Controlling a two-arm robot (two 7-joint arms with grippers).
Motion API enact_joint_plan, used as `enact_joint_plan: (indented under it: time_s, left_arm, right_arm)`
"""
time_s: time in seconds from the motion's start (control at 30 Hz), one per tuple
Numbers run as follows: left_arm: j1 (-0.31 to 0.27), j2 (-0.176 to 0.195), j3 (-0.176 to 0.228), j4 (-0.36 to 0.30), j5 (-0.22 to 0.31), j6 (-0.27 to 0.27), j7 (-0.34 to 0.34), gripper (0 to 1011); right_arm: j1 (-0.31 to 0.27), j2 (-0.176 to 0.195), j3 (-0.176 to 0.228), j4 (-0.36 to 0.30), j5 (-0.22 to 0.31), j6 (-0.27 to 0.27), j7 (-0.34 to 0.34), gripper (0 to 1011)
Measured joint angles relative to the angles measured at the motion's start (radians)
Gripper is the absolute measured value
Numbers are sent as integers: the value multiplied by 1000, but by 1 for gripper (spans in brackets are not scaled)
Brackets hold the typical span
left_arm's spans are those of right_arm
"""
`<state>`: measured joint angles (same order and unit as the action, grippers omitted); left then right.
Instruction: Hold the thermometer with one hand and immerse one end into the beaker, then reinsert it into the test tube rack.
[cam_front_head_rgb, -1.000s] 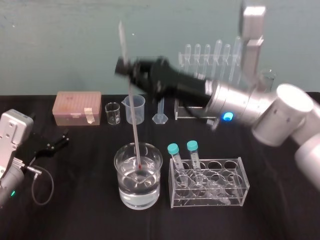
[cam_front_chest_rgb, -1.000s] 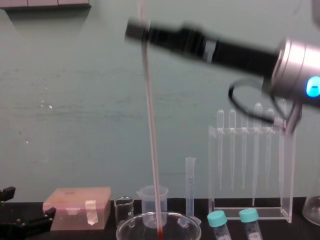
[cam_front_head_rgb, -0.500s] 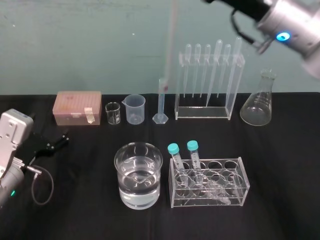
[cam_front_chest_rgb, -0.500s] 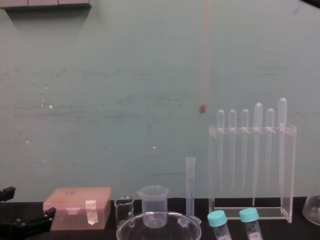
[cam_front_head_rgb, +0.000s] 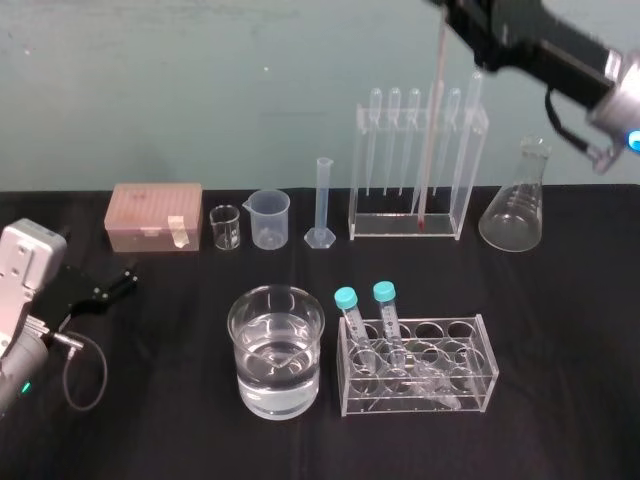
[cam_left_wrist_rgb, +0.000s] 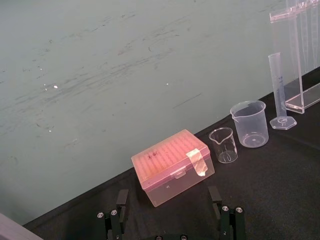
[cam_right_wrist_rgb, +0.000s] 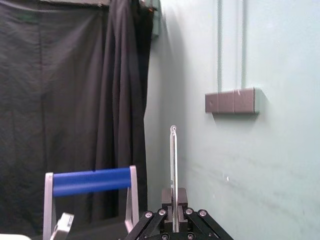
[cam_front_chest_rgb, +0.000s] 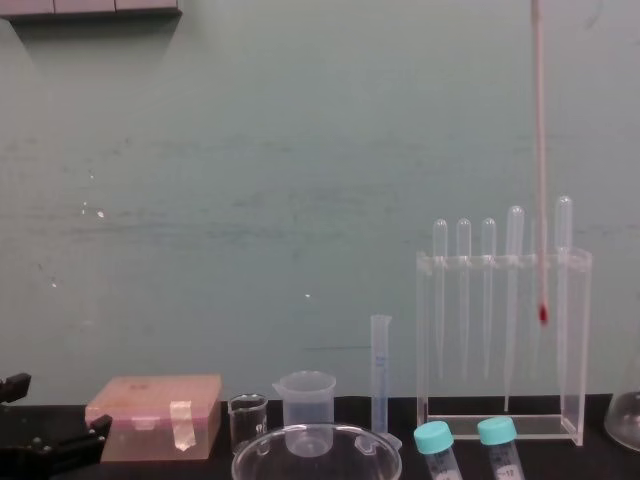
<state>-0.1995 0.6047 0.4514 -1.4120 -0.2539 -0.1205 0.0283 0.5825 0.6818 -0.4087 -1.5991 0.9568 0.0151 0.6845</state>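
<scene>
The beaker is set on the table, before the test tube rack. The thermometer is held upright in the air by the right gripper.

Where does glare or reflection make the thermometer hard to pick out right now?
Head view: the thermometer blends with the clear test tube rack and its pipettes; bright highlights sit on the beaker rim. Chest view: it reads plainly against the wall above the rack. Right wrist view: it stands as a pale line above the right gripper.
</scene>
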Motion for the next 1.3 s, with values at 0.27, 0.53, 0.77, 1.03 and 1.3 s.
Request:
enact_joint_plan:
  time_s: [0.27, 0.53, 0.77, 1.03, 1.3]
  left_arm:
    - [0, 0, 0, 0, 0, 0, 0, 1008]
    - [0, 0, 0, 0, 0, 0, 0, 1008]
    - [0, 0, 0, 0, 0, 0, 0, 1008]
    - [0, 0, 0, 0, 0, 0, 0, 1008]
    - [0, 0, 0, 0, 0, 0, 0, 1008]
  right_arm:
    - [-116, 29, 21, -49, 23, 7, -38, 56]
    - [-168, 38, 15, -40, -13, 0, -51, 56]
    - [-179, 22, -6, -1, -59, -5, -50, 56]
    - [-174, -10, -12, 44, -85, -10, -46, 55]
    - [-174, -25, -25, 72, -119, -7, -36, 56]
